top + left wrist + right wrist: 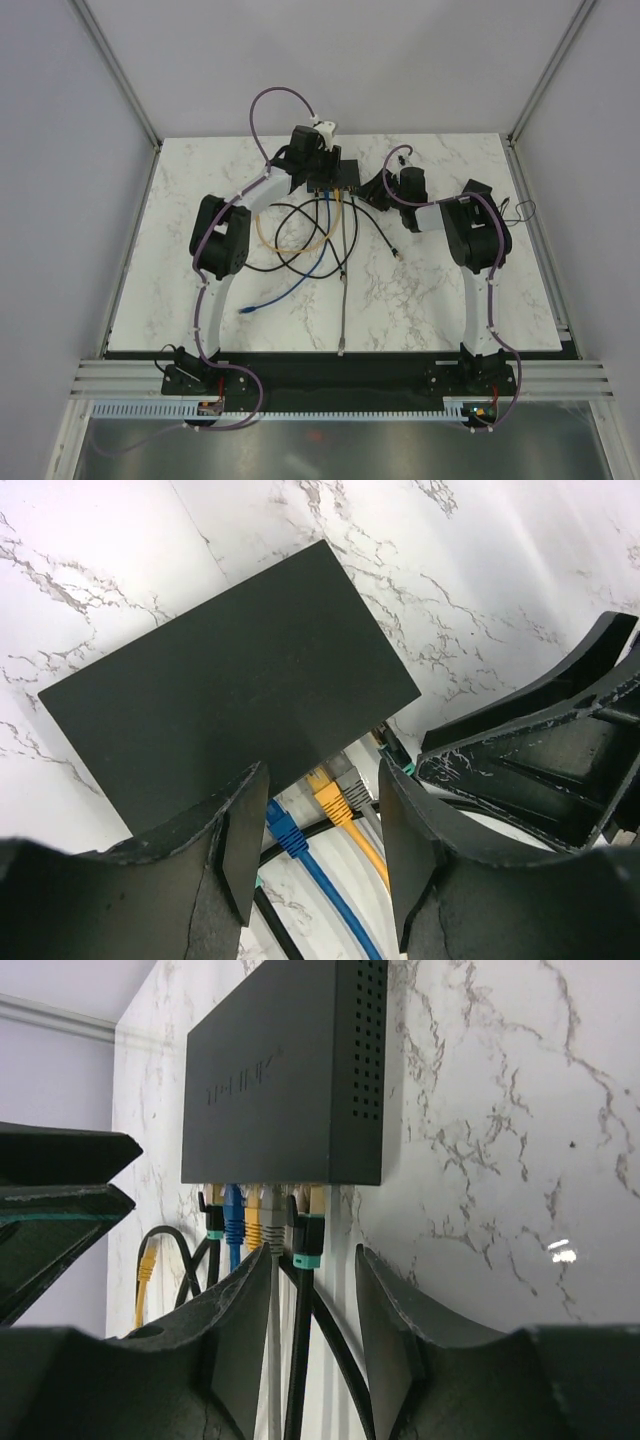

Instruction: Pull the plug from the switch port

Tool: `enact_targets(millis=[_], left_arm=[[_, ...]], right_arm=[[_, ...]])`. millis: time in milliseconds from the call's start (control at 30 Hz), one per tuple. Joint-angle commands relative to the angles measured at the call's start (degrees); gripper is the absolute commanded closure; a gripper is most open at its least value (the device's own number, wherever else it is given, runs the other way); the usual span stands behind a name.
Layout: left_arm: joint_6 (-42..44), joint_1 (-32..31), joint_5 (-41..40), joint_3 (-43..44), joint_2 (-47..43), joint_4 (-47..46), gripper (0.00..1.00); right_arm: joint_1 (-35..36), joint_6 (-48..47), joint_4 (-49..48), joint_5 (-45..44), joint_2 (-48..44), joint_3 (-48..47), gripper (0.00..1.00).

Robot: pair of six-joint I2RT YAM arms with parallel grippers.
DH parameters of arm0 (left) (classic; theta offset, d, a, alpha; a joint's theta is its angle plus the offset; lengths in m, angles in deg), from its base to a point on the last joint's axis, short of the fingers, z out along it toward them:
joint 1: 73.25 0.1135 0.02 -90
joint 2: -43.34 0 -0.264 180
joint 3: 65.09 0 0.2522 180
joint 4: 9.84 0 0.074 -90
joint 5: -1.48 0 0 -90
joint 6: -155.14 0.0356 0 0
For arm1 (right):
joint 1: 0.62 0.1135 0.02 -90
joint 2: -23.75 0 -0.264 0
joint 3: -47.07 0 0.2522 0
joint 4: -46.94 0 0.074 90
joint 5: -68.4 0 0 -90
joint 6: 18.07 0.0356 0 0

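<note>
Now, the switch [348, 172] lies flat toward the far side of the marble table [430, 290], near the middle, its port side facing the arms' bases, and both arms are crowded in on it. Five plugs sit in that port side, all of them seated. From the right wrist, left to right: a black plug [214, 1222] with a teal collar, a blue plug [234, 1215], a yellow plug [252, 1218], a grey plug [272, 1228] and a second black plug [307, 1238], teal-collared too, nearest the switch's vented end.

The left gripper [322, 780] hangs over the port edge from the left, claw released, fingers [240, 840] half open. The blue and yellow plugs show in the gap between them, and neither finger touches a plug.

The right gripper [313, 1260] comes in from the right, just short of the plugs, claw released as well. The grey cable [274, 1340] and a black cable [296, 1360] run down between its fingers [385, 1340], nothing grasped. The two grippers sit close beside each other, each showing in the other's wrist view.

From above, the cables spill toward the near edge. A yellow cable [265, 238] loops beside the left arm, a blue cable [283, 294] trails to a loose end, the grey cable runs straight down, and other black cables [300, 212] coil among them.
</note>
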Motion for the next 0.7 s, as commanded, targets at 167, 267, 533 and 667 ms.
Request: enact_targets(millis=[167, 267, 533, 667], left_arm=[[3.2, -0.3, -1.6, 3.1, 1.2, 1.5, 0.47], [3.1, -0.4, -1.7, 3.7, 1.4, 2.0, 0.48], [3.4, -0.9, -1.7, 4.4, 1.9, 2.5, 0.49], [3.6, -1.1, -2.0, 4.4, 1.9, 2.6, 0.49]], right_arm=[[-0.2, 4.4, -3.6, 2.4, 4.8, -4.0, 0.59], [-0.2, 4.6, -3.3, 2.1, 5.1, -4.2, 0.60], [-0.2, 6.3, -3.2, 1.1, 6.6, -5.2, 0.63], [-0.2, 7.4, -3.1, 0.9, 7.7, -5.9, 0.66]])
